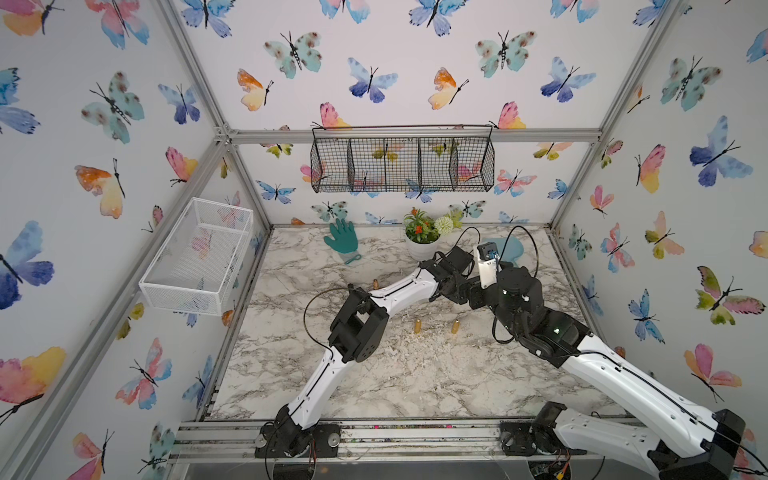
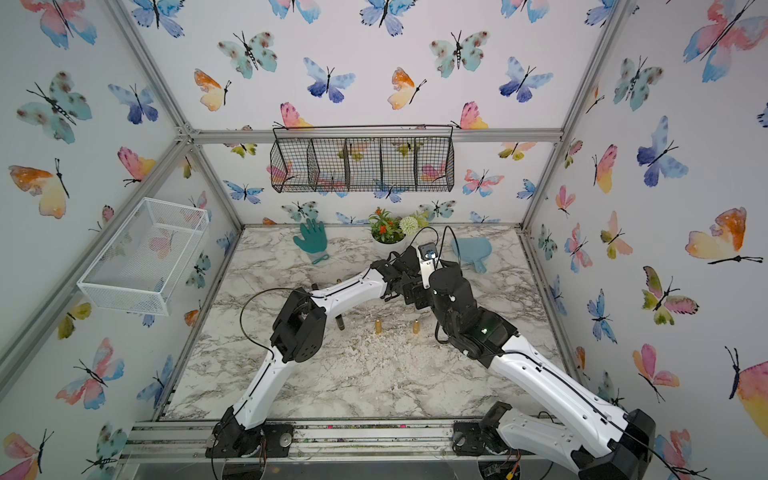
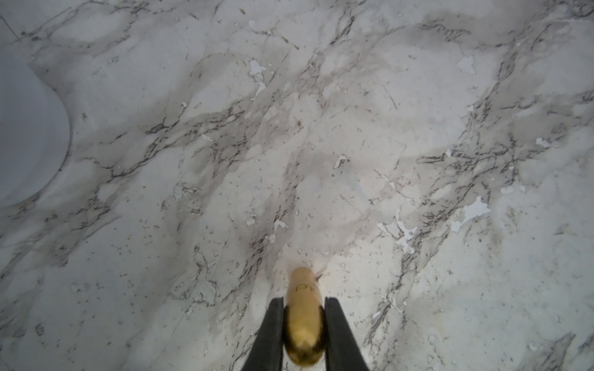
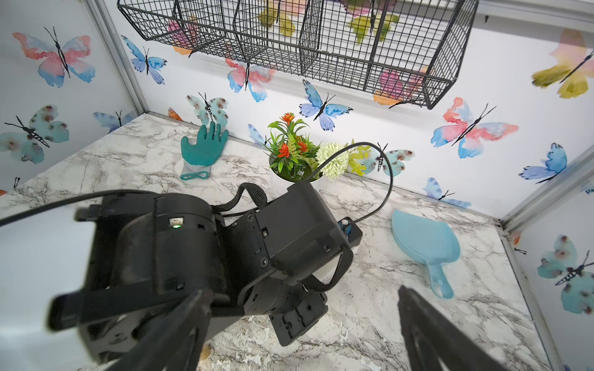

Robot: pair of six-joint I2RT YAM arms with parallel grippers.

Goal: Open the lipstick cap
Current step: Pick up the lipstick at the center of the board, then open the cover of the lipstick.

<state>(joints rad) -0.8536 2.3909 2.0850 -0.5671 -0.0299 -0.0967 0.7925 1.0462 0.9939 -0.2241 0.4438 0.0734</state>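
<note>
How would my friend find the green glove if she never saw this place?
Start at the marble table and look along its back edge, under the black wire basket. Beside the white flower pot lies the glove, the only hand-shaped teal thing there, fingers toward the wall.

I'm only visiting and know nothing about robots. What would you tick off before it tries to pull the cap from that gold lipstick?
1. Grip: left hand shut on the gold lipstick, fingers pressing both sides: ok.
2. Free end: part of the lipstick sticks out past the fingers for the other hand to take: ok.
3. Taker: right hand open and empty: ok.
4. Aim: right hand lined up on the lipstick: not ok; its wrist view shows only the left arm's wrist, no lipstick.
5. Which end is the cap: cannot tell.
6. Clutter: three spare gold tubes stand on the table, apart from both arms: ok.
</note>
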